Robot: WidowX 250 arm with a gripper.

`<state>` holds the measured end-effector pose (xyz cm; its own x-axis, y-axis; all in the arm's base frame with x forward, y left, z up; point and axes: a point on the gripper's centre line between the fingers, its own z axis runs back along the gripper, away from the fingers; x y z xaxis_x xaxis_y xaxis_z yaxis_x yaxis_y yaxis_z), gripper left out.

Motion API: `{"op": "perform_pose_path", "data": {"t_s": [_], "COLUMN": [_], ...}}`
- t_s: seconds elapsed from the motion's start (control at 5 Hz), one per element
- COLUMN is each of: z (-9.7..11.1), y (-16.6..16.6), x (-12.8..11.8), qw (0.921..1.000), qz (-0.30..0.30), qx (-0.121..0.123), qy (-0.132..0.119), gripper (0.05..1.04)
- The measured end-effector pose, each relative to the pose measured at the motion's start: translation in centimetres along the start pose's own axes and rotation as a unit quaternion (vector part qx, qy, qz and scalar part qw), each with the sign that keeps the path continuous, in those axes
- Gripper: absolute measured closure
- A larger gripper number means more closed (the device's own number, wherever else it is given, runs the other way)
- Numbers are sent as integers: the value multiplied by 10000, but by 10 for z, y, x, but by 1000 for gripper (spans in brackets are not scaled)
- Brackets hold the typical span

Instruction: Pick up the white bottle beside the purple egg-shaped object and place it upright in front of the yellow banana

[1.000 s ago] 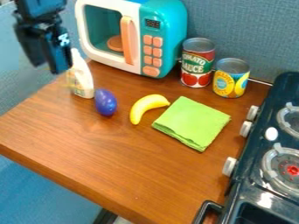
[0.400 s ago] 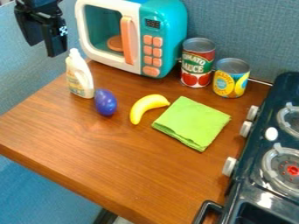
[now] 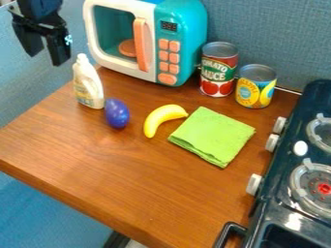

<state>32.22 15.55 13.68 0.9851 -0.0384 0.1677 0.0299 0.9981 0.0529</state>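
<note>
My gripper (image 3: 45, 57) hangs at the upper left, above and a little left of the white bottle, open with nothing between its fingers. The bottle (image 3: 88, 83) stands upright near the table's left edge. Just right of it lies a purple egg-shaped toy (image 3: 117, 113). A yellow banana (image 3: 161, 117) rests mid-table, curving beside the folded green cloth (image 3: 213, 136). Behind the cloth stand a red tomato sauce can (image 3: 218, 70) and a shorter yellow can (image 3: 255, 87).
A teal and white toy microwave (image 3: 183, 46) with an orange handle stands at the back of the wooden table (image 3: 123, 179). On the right is a dark toy stove (image 3: 284, 193) with white knobs, its black handle at the front.
The gripper has moved left, away from the bottle, and its fingers now stand visibly apart. The things on the table have not moved.
</note>
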Motion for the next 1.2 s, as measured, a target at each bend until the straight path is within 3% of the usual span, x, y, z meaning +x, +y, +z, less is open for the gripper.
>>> {"op": "perform_pose_path", "data": {"t_s": [0.2,0.8,1.0,1.2], "z": [-12,-7,-19,-26], "y": [4,9,11,15], "x": [3,33,40,41], "qw": [9997,9993,9988,9987], "qz": [190,224,186,192], "qx": [-6,-291,-435,-397], "qy": [119,-18,120,265], "gripper": [83,83,83,83]}}
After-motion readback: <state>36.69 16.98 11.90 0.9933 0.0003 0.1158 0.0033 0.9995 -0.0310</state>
